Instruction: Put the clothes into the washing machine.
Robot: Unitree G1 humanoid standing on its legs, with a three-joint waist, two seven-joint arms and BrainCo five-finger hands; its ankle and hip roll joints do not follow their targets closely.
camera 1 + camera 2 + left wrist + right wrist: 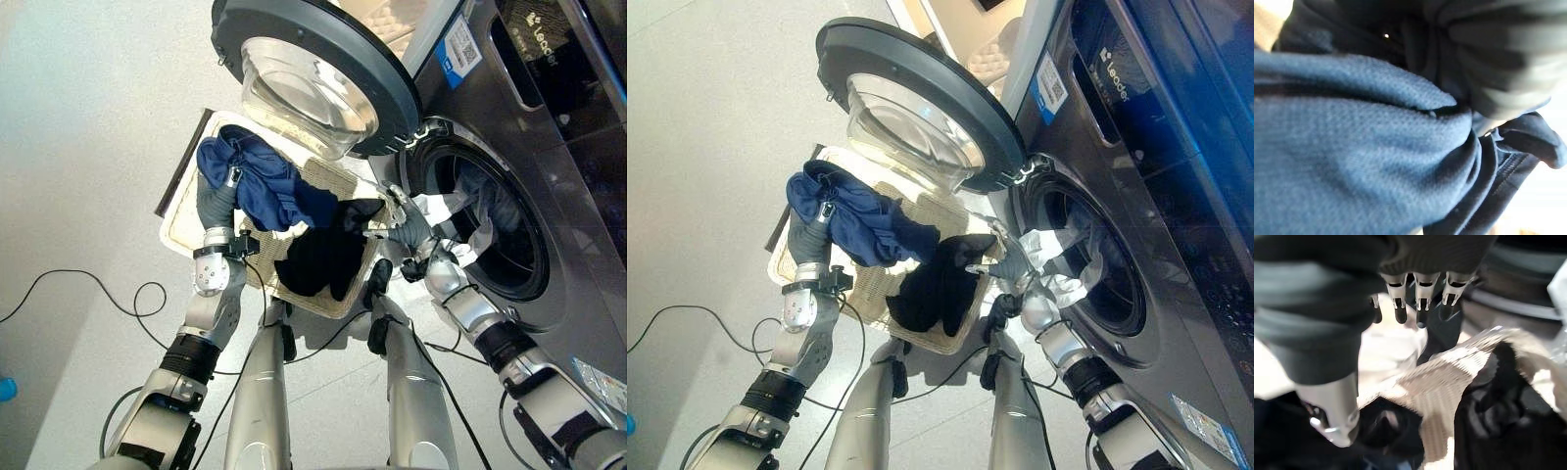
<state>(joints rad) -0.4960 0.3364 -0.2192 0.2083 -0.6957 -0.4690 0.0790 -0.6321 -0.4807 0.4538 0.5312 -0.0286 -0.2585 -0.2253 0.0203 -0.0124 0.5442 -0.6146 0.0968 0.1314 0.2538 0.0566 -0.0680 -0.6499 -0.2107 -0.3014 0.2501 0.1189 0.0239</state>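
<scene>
My left hand is raised over the woven laundry basket, fingers curled into a bunched blue garment. That blue cloth lies right against the left wrist camera. A black garment lies in the basket and drapes over its rim nearest the washing machine. My right hand hovers at that rim, just beside the black garment, its fingers relaxed and holding nothing. White and grey clothes hang out of the drum opening.
The machine's round glass door stands wide open and overhangs the far side of the basket. Pale floor stretches to the left, with a small blue object at the edge.
</scene>
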